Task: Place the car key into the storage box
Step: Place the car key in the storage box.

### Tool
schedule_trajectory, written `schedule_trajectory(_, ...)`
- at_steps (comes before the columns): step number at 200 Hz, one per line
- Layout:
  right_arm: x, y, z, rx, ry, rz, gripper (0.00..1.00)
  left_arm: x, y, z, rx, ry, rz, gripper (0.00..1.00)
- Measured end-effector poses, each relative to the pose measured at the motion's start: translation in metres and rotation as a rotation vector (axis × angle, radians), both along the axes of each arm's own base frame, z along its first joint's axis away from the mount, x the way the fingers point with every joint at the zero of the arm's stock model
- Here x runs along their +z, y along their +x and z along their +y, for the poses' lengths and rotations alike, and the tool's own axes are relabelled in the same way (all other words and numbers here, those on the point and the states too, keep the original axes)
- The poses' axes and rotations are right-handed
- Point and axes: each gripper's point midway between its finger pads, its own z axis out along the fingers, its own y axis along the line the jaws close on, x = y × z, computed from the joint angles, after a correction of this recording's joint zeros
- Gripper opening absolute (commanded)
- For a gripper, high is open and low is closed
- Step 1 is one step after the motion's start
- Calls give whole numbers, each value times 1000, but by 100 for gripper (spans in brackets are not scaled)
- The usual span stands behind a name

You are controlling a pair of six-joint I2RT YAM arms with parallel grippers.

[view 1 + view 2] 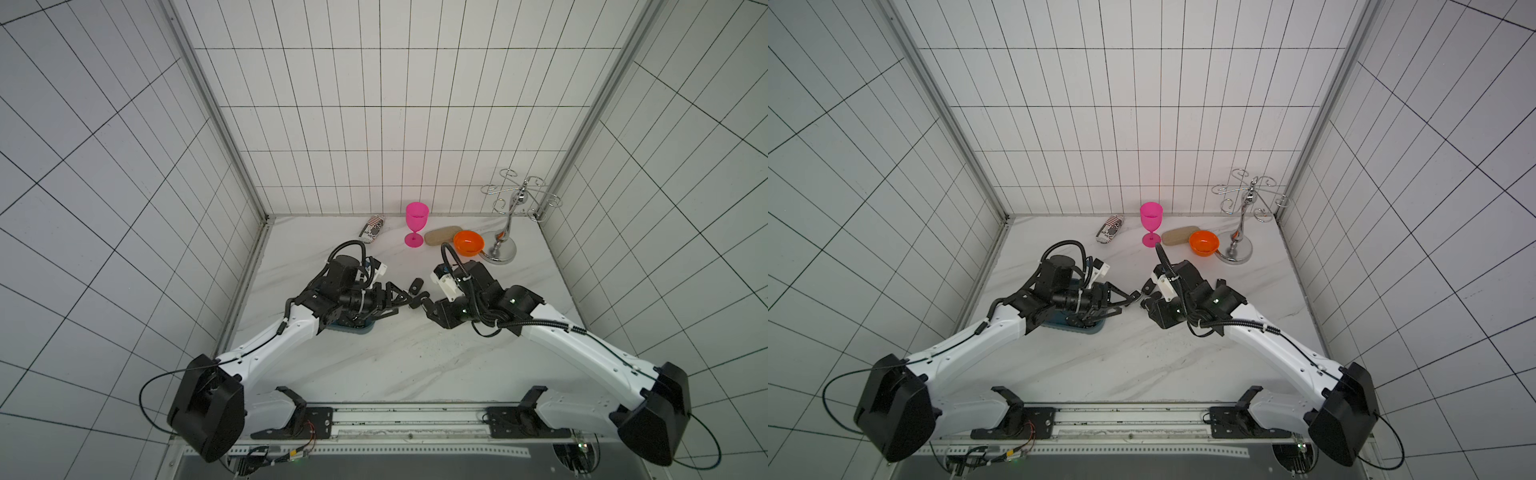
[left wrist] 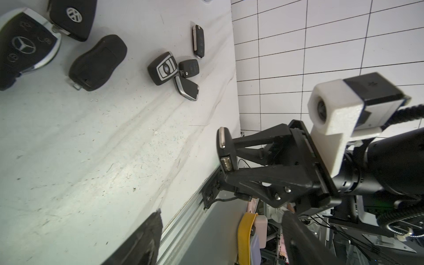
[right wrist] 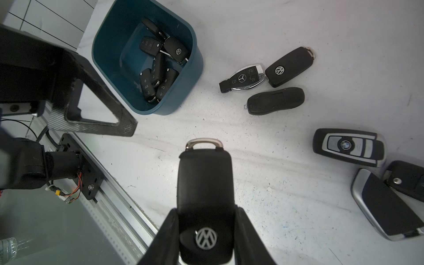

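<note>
Robotics lab test cell: a left arm (image 1: pixel 266 345) and right arm (image 1: pixel 582 345), mounted on a rail (image 1: pixel 407 419) at 6 o'clock, are reaching over a marble-look tabletop (image 1: pixel 395 365). Grid-lined white walls (image 1: pixel 374 124) on metal posts (image 1: pixel 212 107) are boxing it in. Bare wiring (image 1: pixel 291 451) is trailing below the rail. Props are standing from 12 to 2 o'clock: goblet (image 1: pixel 416 224), bowl (image 1: pixel 468 242), stand (image 1: pixel 505 232).

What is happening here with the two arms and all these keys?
The right end effector is shut on a black Volkswagen car key and holds it off the table. The left end effector stands open close by, with nothing in it. The teal storage box already contains several keys, and other loose keys lie on the table beside it. The held key is not yet in the box.
</note>
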Motion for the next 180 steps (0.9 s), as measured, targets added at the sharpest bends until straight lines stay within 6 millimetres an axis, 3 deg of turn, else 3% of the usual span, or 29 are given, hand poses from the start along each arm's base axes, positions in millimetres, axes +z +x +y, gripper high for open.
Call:
schedule_trajectory(55, -17, -4, 9, 22, -77, -7, 33, -11, -3, -6, 23, -21, 57, 69)
schedule_trajectory(89, -5, -3, 19, 38, -70, -44, 33, -28, 0, -4, 56, -1, 94, 68)
schedule_trajectory(140, 2, -2, 32, 55, -59, -72, 33, -31, 8, -6, 86, -9, 92, 67)
schedule_trajectory(159, -2, -3, 34, 58, -68, -65, 33, -31, 9, -8, 89, -13, 94, 62)
schedule_trajectory(180, -4, -3, 38, 63, -70, -62, 33, -31, 9, -9, 90, -15, 94, 45)
